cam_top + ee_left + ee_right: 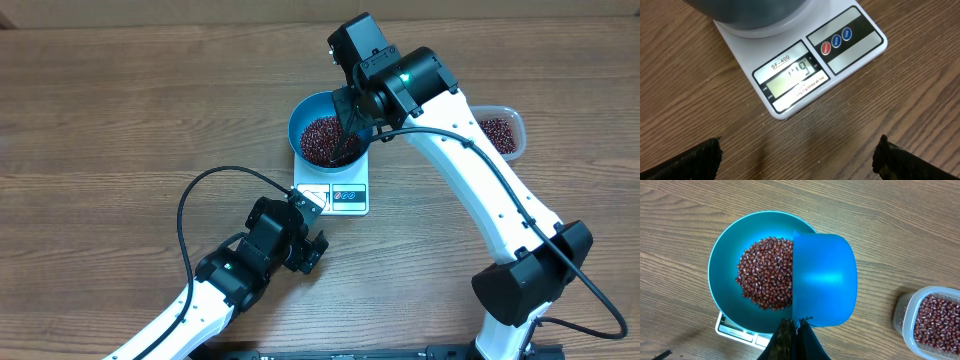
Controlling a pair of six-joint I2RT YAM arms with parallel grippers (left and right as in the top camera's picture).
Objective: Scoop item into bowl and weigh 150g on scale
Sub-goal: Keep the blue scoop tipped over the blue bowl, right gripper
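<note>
**Loose beans, a light scoop, and a bowl best left untouched**

The beans [765, 277] lie as a heap in the bottom of the bowl [722, 275], which sits on the scale [333, 197] in the middle of the tabletop [120, 100]. More beans are in the clear tub [905, 310], which stands well apart on the robot's right.

The right end effector [795, 340] is clamped on the handle end of the blue scoop [825, 285]. It holds the scoop over the bowl's right half, and no beans show on the side facing the camera. The left end effector [800, 165] has its fingers spread wide and holds nothing. It hangs over the tabletop just in front of the scale's display [792, 80], whose dark digits can be seen.

The beans look small, hard and smooth, so they would likely pour, roll and scatter rather than clump. They cannot be pinched, and only the scoop can carry them. Small tilts should add a few at a time. The scoop looks like light, stiff plastic, and the handle is the sensible place to grip it. The bowl seems rigid and stable, but any touch on it would probably upset the reading.
</note>
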